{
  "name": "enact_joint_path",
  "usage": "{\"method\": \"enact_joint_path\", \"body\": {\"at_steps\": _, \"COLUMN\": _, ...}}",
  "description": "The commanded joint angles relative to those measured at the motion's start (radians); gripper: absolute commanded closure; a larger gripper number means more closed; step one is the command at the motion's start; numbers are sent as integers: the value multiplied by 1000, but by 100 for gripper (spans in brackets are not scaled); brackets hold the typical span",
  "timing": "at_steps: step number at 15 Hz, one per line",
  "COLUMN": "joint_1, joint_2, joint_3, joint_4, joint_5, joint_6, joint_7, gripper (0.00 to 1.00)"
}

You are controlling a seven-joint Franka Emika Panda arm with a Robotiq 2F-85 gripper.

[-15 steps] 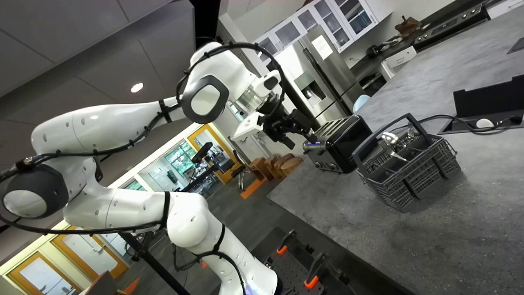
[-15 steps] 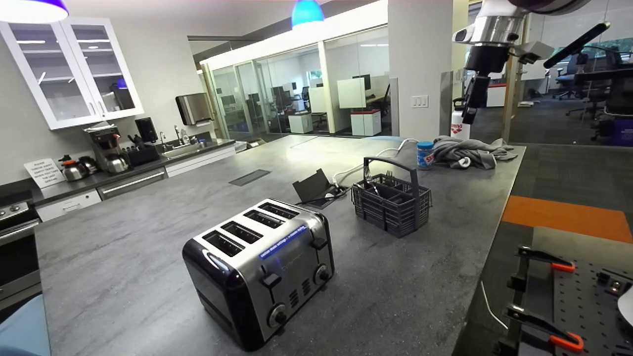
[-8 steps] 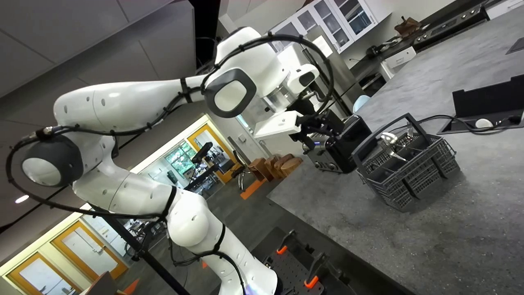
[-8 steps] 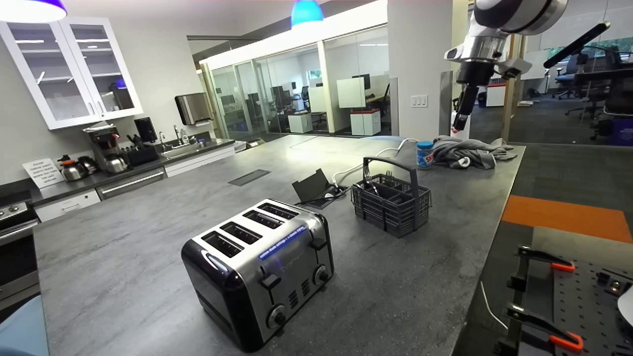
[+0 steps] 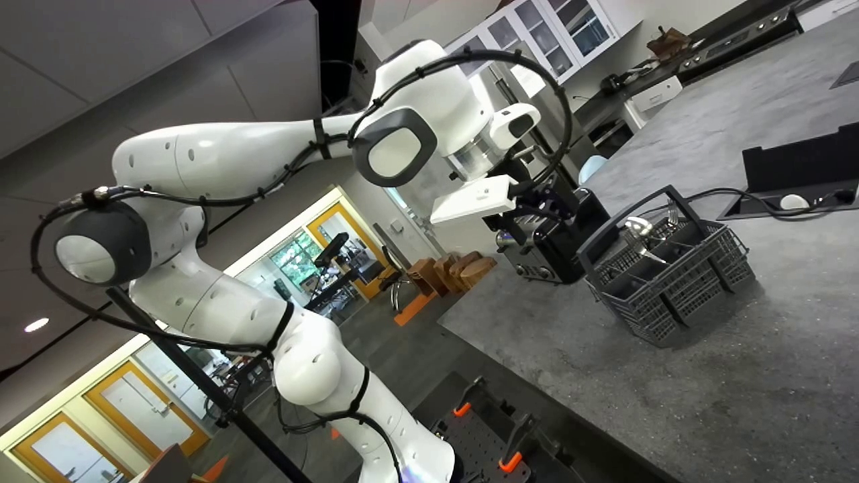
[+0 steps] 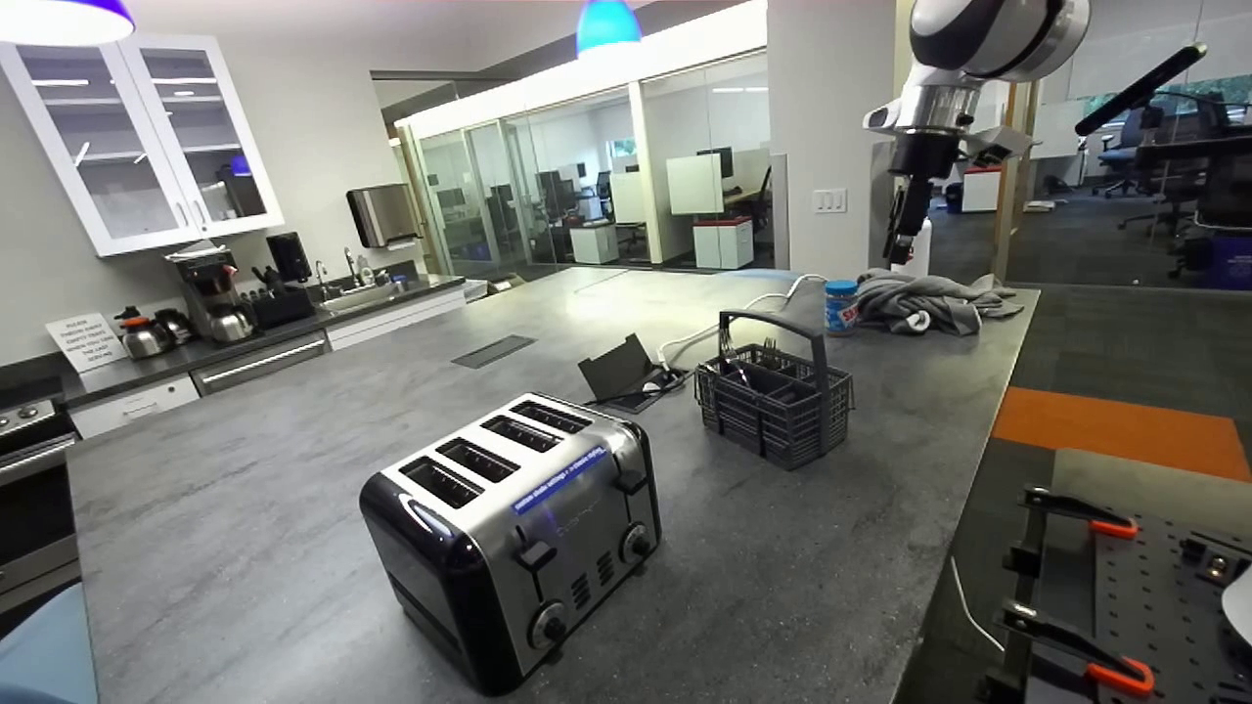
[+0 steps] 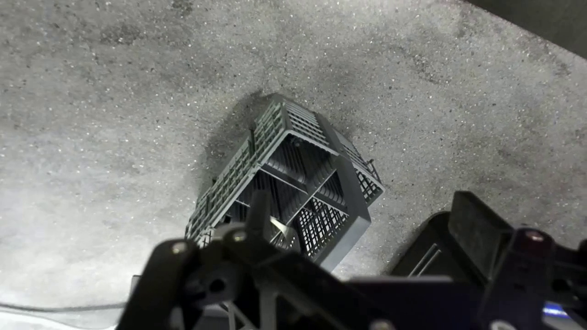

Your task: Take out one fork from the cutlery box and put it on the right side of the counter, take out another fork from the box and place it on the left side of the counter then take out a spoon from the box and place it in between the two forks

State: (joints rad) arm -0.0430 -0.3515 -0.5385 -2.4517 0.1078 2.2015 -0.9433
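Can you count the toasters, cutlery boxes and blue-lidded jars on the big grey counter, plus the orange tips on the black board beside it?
Toasters: 1
Cutlery boxes: 1
Blue-lidded jars: 1
Orange tips: 2
Total: 5

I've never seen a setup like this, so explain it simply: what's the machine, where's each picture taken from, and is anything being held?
It's a white robot arm ending in a black gripper, a mechanical pincer. The wide pictures are taken from two spots outside the robot; the wrist view comes from the arm itself, looking down past the gripper. On the grey counter stand an open-topped cutlery box with silver cutlery inside, and a toaster; an exterior view also shows a blue-lidded jar and a grey cloth. The gripper is open and holds nothing.
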Motion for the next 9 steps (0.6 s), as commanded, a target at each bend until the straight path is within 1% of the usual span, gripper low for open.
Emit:
{"method": "enact_joint_path", "body": {"at_steps": 1, "joint_1": -39, "joint_2": 59, "joint_3": -1, "joint_4": 15, "joint_5": 12, "joint_6": 68, "joint_7": -246, "gripper": 0}}
{"method": "enact_joint_path", "body": {"at_steps": 2, "joint_1": 10, "joint_2": 73, "joint_3": -64, "joint_4": 23, "joint_5": 14, "joint_6": 80, "joint_7": -324, "gripper": 0}}
{"method": "enact_joint_path", "body": {"at_steps": 3, "joint_1": 16, "joint_2": 91, "joint_3": -83, "joint_4": 27, "joint_5": 32, "joint_6": 98, "joint_7": -396, "gripper": 0}}
{"method": "enact_joint_path", "body": {"at_steps": 4, "joint_1": 35, "joint_2": 114, "joint_3": -115, "joint_4": 32, "joint_5": 54, "joint_6": 116, "joint_7": -479, "gripper": 0}}
{"method": "enact_joint_path", "body": {"at_steps": 5, "joint_1": 64, "joint_2": 134, "joint_3": -150, "joint_4": 36, "joint_5": 75, "joint_6": 127, "joint_7": -558, "gripper": 0}}
{"method": "enact_joint_path", "body": {"at_steps": 6, "joint_1": 108, "joint_2": 145, "joint_3": -194, "joint_4": 37, "joint_5": 105, "joint_6": 140, "joint_7": -640, "gripper": 0}}
{"method": "enact_joint_path", "body": {"at_steps": 7, "joint_1": 146, "joint_2": 165, "joint_3": -232, "joint_4": 45, "joint_5": 147, "joint_6": 134, "joint_7": -723, "gripper": 0}}
{"method": "enact_joint_path", "body": {"at_steps": 9, "joint_1": 211, "joint_2": 225, "joint_3": -293, "joint_4": 67, "joint_5": 286, "joint_6": 112, "joint_7": -885, "gripper": 0}}
